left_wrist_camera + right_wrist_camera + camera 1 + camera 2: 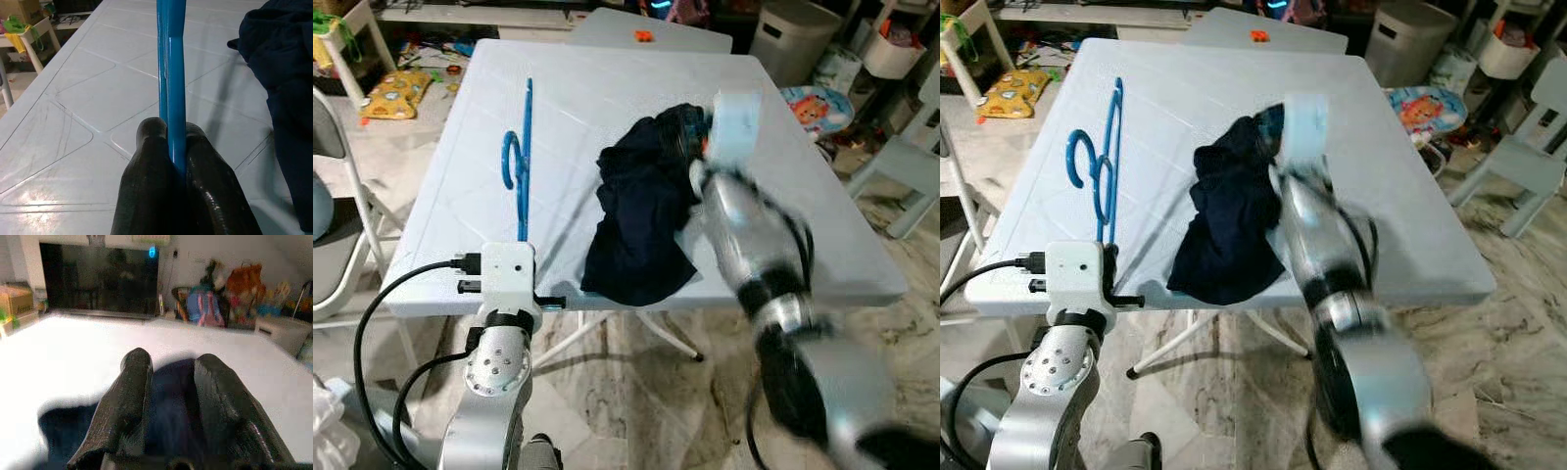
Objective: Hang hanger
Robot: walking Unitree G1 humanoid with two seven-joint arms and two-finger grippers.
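Note:
A blue plastic hanger (521,157) is held up over the left side of the white folding table (597,88), its hook pointing left. My left gripper (168,131) is shut on the near end of the hanger (171,73), at the table's front edge. A crumpled dark navy garment (641,220) sits in a heap at the table's middle. My right arm (744,235), blurred, reaches over the heap from the front right. My right gripper (171,364) hovers just above the dark cloth, fingers apart with nothing clamped between them.
A grey folding chair (333,245) stands at the table's left. A second table (651,27) with a small orange object (643,36) is behind. A bin (793,34), a white child's chair (911,166) and toys crowd the right and back floor.

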